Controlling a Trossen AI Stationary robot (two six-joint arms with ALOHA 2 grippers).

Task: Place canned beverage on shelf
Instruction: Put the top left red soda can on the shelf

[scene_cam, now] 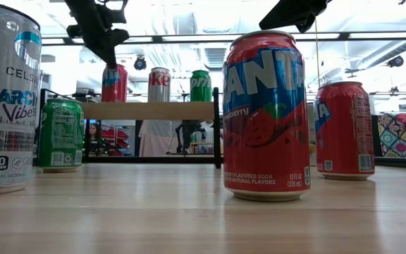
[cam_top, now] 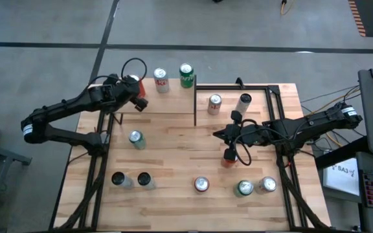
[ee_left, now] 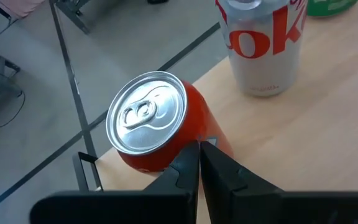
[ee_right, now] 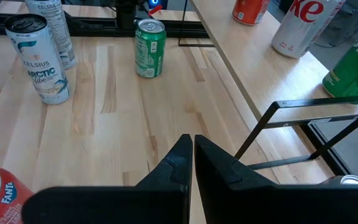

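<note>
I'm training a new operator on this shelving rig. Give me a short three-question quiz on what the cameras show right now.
1. True or false: the left pincer and the right pincer are both shut.
2. How many cans stand on the shelf? A) one B) three C) five
3. Fill in: on the shelf, between the orange can and the green can, stands the ____.

Key: 1. True. 2. B. 3. silver Coke can.
</note>
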